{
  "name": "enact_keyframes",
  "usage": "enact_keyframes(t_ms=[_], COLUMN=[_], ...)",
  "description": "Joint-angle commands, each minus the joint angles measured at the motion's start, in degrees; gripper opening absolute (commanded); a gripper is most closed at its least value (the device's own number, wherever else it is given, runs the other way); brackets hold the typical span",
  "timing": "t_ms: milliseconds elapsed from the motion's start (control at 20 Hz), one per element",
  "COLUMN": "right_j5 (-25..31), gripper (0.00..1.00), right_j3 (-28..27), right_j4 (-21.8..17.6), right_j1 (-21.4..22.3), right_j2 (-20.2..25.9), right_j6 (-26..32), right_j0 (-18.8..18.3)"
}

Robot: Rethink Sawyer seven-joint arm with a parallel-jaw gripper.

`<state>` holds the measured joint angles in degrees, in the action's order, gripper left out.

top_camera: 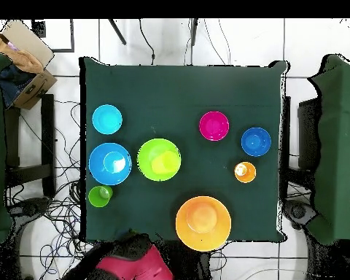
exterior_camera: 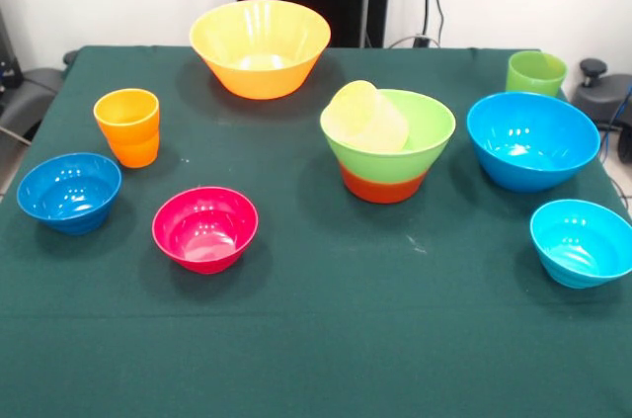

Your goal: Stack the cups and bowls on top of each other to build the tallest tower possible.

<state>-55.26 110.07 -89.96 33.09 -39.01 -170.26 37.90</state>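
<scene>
**Tower only begun, most pieces not yet stacked**

The tower (exterior_camera: 387,146) stands near the middle of the table (exterior_camera: 326,339): the light green bowl (exterior_camera: 420,131) sits in the orange-red bowl (exterior_camera: 383,184), and the pale yellow cup (exterior_camera: 365,118) lies tilted inside the green one. This is a low pile, so I judge the task is at an early stage.

Still single are the big yellow-orange bowl (exterior_camera: 260,45) at the robot's edge, the orange cup (exterior_camera: 128,126), small dark blue bowl (exterior_camera: 69,191) and magenta bowl (exterior_camera: 205,228) toward one side edge, and the big blue bowl (exterior_camera: 532,139), small cyan bowl (exterior_camera: 583,241) and light green cup (exterior_camera: 535,73) toward the other.

The cyan bowl and green cup stand close to the table edge. The strip along the edge far from the robot is free.

The tool does not appear clearly in either view, so I cannot tell its state.
</scene>
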Motion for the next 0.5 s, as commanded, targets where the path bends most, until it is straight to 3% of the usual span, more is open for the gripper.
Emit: enact_keyframes(t_ms=[50, 250, 500], right_j5=[-10.5, -11.4, -5.3], gripper=[1.0, 1.0, 1.0], right_j3=[-14.9, -17.2, -17.7], right_j4=[-24.4, -33.2, -34.6], right_j1=[-8.1, -10.8, -11.0], right_j2=[-16.7, -21.8, -22.5], right_j6=[-23.7, -17.6, -11.5], right_j0=[8.0, 7.4, 3.4])
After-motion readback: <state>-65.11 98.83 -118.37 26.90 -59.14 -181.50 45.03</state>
